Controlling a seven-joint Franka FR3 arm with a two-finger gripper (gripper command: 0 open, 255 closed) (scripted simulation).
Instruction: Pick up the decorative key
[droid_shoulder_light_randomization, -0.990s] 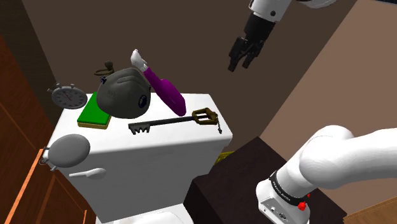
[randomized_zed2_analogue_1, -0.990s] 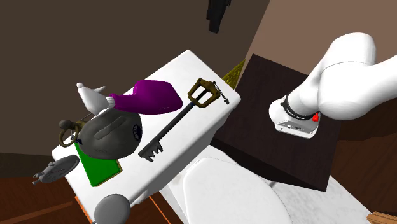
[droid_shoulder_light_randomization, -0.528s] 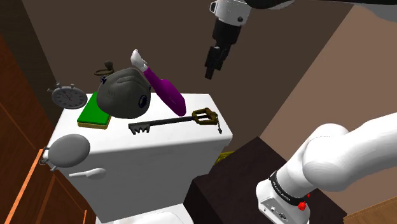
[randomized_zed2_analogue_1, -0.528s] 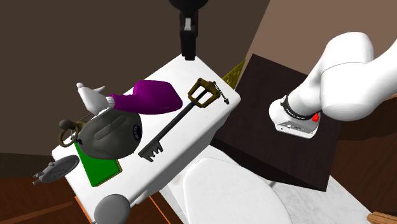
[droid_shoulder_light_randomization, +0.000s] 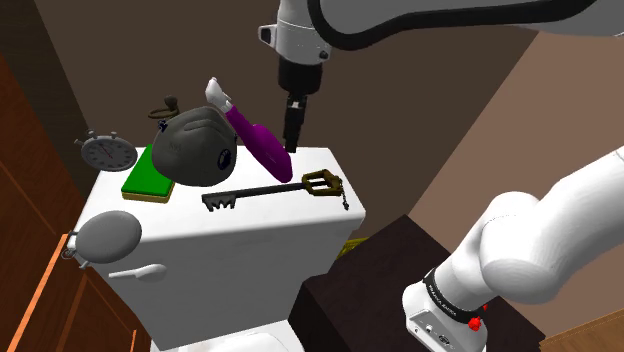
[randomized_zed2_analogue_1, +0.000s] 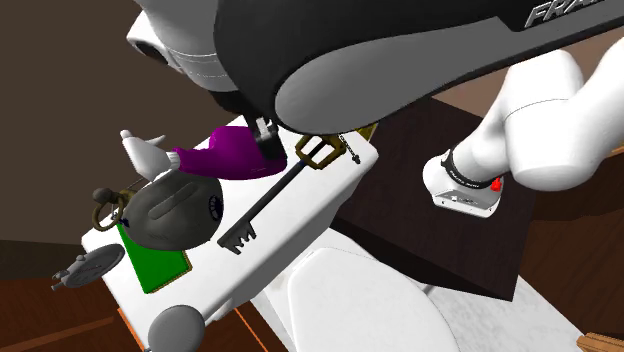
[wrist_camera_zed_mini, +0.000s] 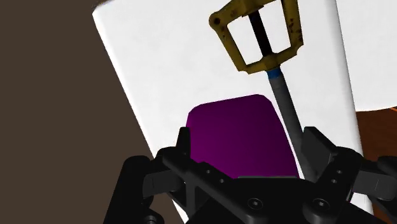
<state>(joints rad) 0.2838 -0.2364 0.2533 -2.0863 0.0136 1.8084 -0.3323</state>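
- Decorative key (droid_shoulder_light_randomization: 262, 190) lies flat on the white tank lid (droid_shoulder_light_randomization: 300, 208) — gold bow toward the stand (droid_shoulder_light_randomization: 365, 285), teeth toward the green pad (droid_shoulder_light_randomization: 148, 180).
- Shoulder view: gripper (droid_shoulder_light_randomization: 289, 140) points straight down over the wide end of the purple object (droid_shoulder_light_randomization: 262, 148), near the key's bow. Fingers are edge-on here, so the gap is unreadable.
- Wrist view settles it — fingers (wrist_camera_zed_mini: 184, 145) stand apart, released, clasping nothing. The purple object (wrist_camera_zed_mini: 242, 137) sits below, seen between them. The key (wrist_camera_zed_mini: 284, 98) shaft runs just beside it, gold bow ahead.
- Second exterior view: arm (randomized_zed2_analogue_1: 380, 50) crosses the top. The key's (randomized_zed2_analogue_1: 272, 195) toothed end sits near the grey mask (randomized_zed2_analogue_1: 175, 210); stopwatch (randomized_zed2_analogue_1: 90, 265) is well apart at the lid's end.
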